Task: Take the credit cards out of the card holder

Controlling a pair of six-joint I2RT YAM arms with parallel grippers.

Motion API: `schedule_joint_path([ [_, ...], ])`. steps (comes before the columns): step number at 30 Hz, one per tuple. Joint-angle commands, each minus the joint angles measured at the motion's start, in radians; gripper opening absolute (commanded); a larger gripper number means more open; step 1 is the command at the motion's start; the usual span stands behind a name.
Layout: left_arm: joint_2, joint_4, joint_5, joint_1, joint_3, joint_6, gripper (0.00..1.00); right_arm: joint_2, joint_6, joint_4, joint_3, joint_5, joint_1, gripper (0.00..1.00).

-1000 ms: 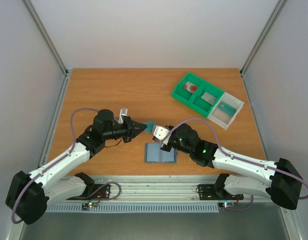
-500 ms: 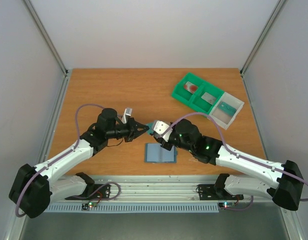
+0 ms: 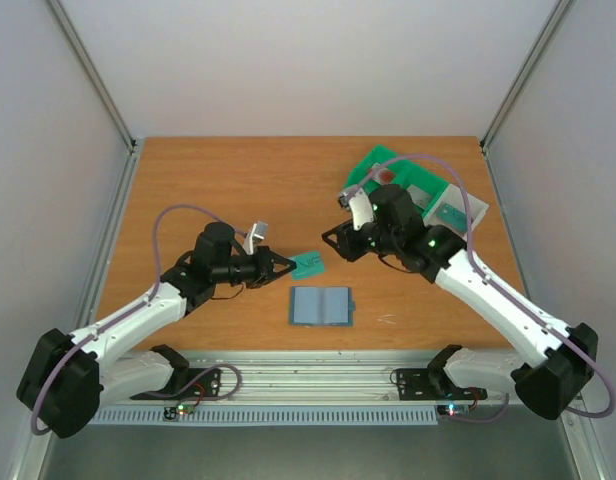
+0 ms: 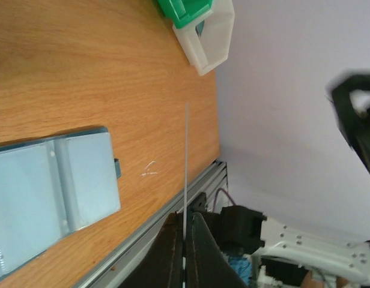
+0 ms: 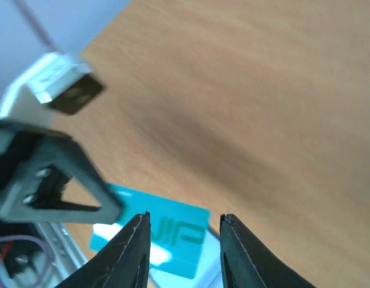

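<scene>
on the wooden table [image 3: 238,180] i see the slate-blue card holder [image 3: 322,306] lying open, low centre. right of centre, my right gripper [image 3: 331,240] has its fingers spread, empty. my left gripper [image 3: 291,264] pinches a teal credit card [image 3: 309,264] just above the holder.

One card holder [image 3: 322,306] is counted. Four credit cards are seen: one teal card [image 3: 308,264], a second teal card [image 3: 450,214], one reddish card [image 3: 387,174] and one silver-grey card. Two bins are counted: one green bin [image 3: 376,155] and one white bin [image 3: 478,207].

A wooden table [image 3: 238,180] stands boxed in by 3 plain white walls [image 3: 308,60].
</scene>
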Motion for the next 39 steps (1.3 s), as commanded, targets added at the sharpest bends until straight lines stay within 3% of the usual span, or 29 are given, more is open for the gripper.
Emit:
schedule_joint_path([
  [1,-0.038,-0.078,0.061,0.004,0.041,0.158,0.00,0.061,0.233,-0.076,-0.014,-0.422,-0.177,0.32],
  [5,-0.041,-0.100,0.126,0.004,0.065,0.221,0.00,0.079,0.284,-0.035,-0.033,-0.553,-0.216,0.33],
  [12,-0.090,0.006,0.163,0.004,0.056,0.174,0.00,0.111,0.324,0.016,-0.077,-0.711,-0.246,0.40],
  [20,-0.122,-0.039,0.139,0.004,0.078,0.174,0.00,0.123,0.366,0.062,-0.117,-0.792,-0.282,0.44],
  [27,-0.126,-0.010,0.123,0.004,0.066,0.148,0.00,0.149,0.376,0.115,-0.152,-0.914,-0.281,0.39],
  [32,-0.113,0.035,0.107,0.004,0.047,0.111,0.01,0.151,0.367,0.169,-0.179,-0.946,-0.282,0.25],
  [39,-0.104,0.020,0.075,0.004,0.039,0.117,0.00,0.149,0.444,0.293,-0.231,-0.984,-0.299,0.24],
])
